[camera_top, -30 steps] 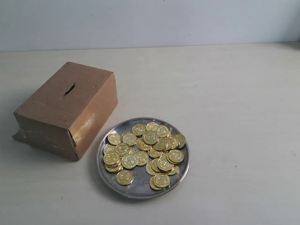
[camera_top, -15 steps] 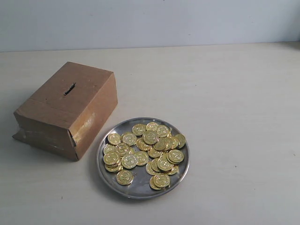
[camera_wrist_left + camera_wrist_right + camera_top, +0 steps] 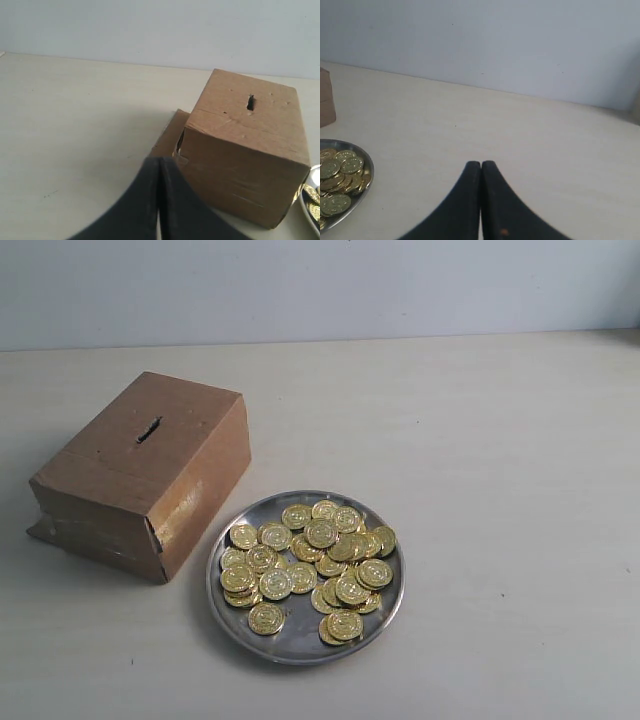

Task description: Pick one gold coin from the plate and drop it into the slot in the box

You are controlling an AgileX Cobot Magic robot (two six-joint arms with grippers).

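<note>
A pale table [image 3: 500, 440] fills most of the exterior view and carries everything. On its left part stands the brown cardboard box [image 3: 120, 480], its top face turned up and shiny tape along its near edge. A flat cardboard flap [image 3: 167, 135] sticks out at its base in the left wrist view.

Just beside the box's near corner, but apart from it, lies the round silver plate [image 3: 298, 642]. The gold coins [image 3: 310, 565] are heaped on the plate, many overlapping, with some bare metal at its near rim. None is outside the plate.

The slot [image 3: 149, 429] is a short dark slit in the box's top face, toward the far end, with nothing in it.

The left jaws are pressed together and hold nothing, close to the box [image 3: 245, 150], with the slot [image 3: 250, 102] in plain sight. The right jaws are likewise closed and empty, over bare table, well apart from the plate [image 3: 366, 182] and its coins [image 3: 337, 175].
</note>
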